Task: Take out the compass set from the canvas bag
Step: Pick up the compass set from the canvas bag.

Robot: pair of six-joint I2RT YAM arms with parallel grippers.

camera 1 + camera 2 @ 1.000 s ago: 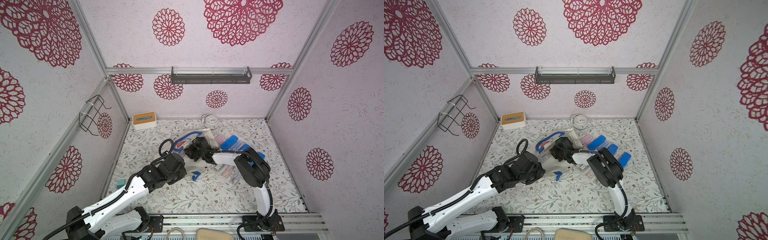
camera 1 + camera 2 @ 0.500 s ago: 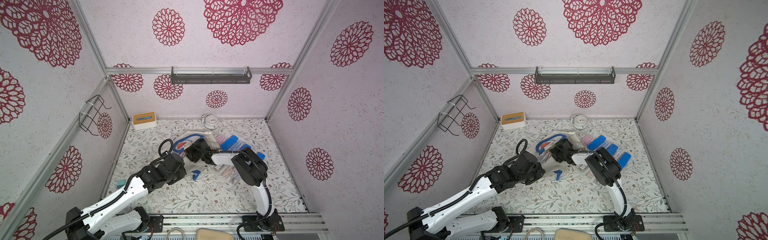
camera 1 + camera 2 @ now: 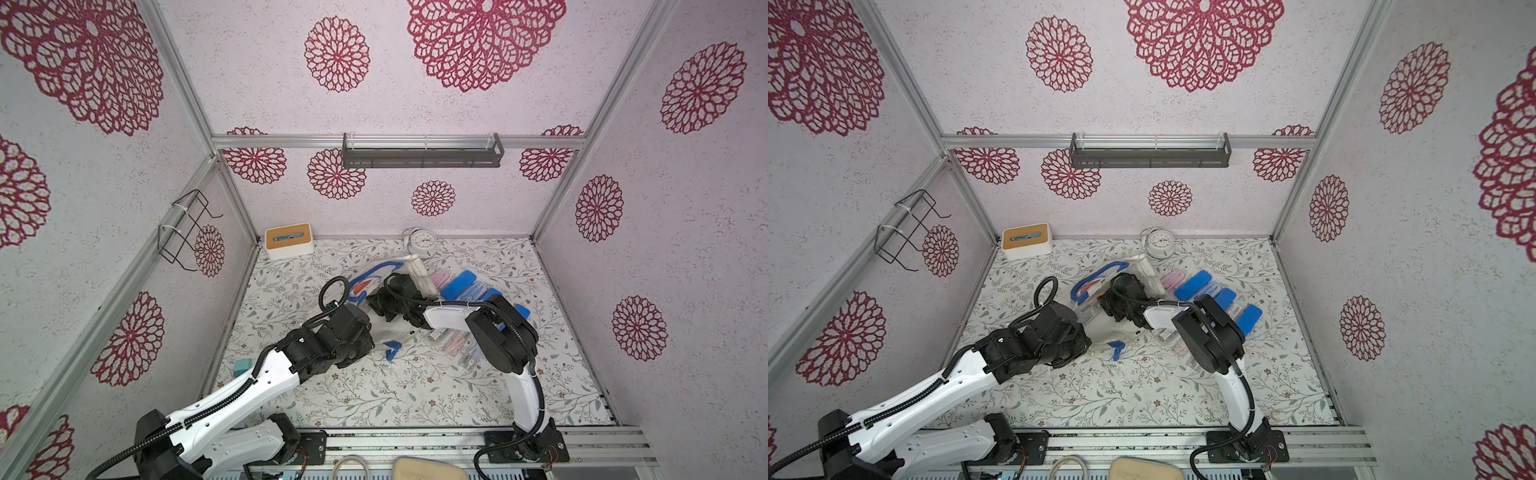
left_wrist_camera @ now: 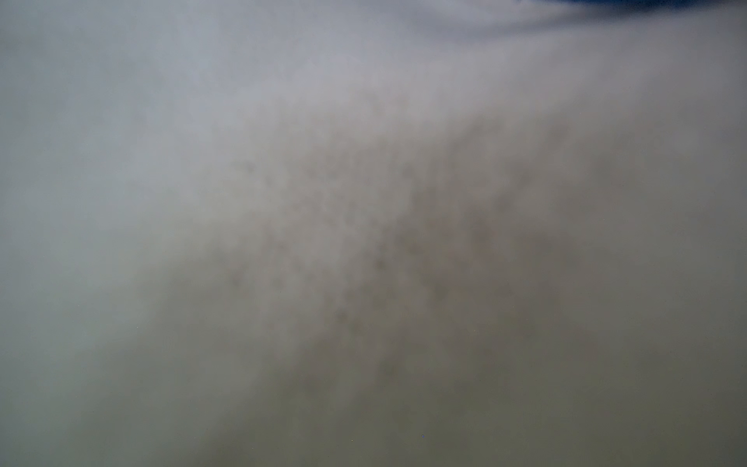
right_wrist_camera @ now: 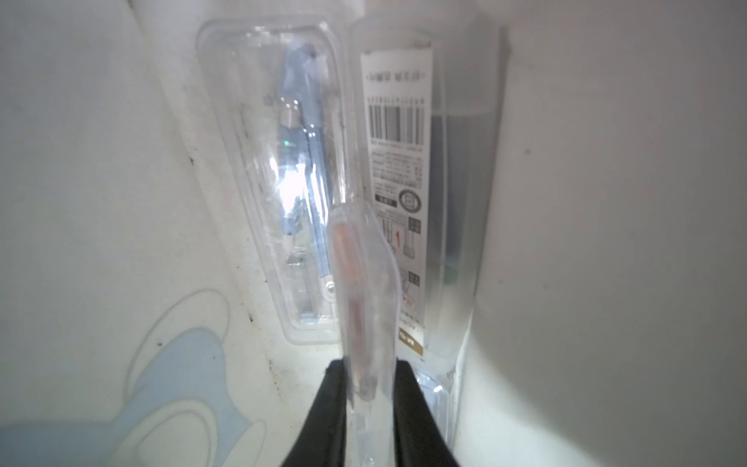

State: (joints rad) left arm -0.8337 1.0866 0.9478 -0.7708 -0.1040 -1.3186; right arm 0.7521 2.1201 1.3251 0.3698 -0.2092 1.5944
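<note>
Canvas bag (image 3: pixel 395 330) is seen crumpled at mid-worktop (image 3: pixel 374 399), blue handles toward the back wall, between the two arms in both top views.

Right tool (image 5: pixel 370 364) is found inside the bag's mouth. In the right wrist view its black fingers (image 5: pixel 323 404) are clamped on a slim clear case (image 5: pixel 364 291), held edge-on; the orange-pink contents are too blurred to be identified.

Just beyond it a compass set (image 5: pixel 297 182) in a clear shell is laid flat on the bag's inner cloth, blue-grey compass visible. It is touched on one side by a barcode-labelled case (image 5: pixel 398 161).

Left tool (image 3: pixel 365 338) is set against the bag's near edge and closed right down. Its fingers are hidden under the wrist, and the left wrist view is filled with blurred cloth, so a pinch on cloth cannot be confirmed.

Blue cases (image 3: pixel 461 284) are noted just beside the bag.
</note>
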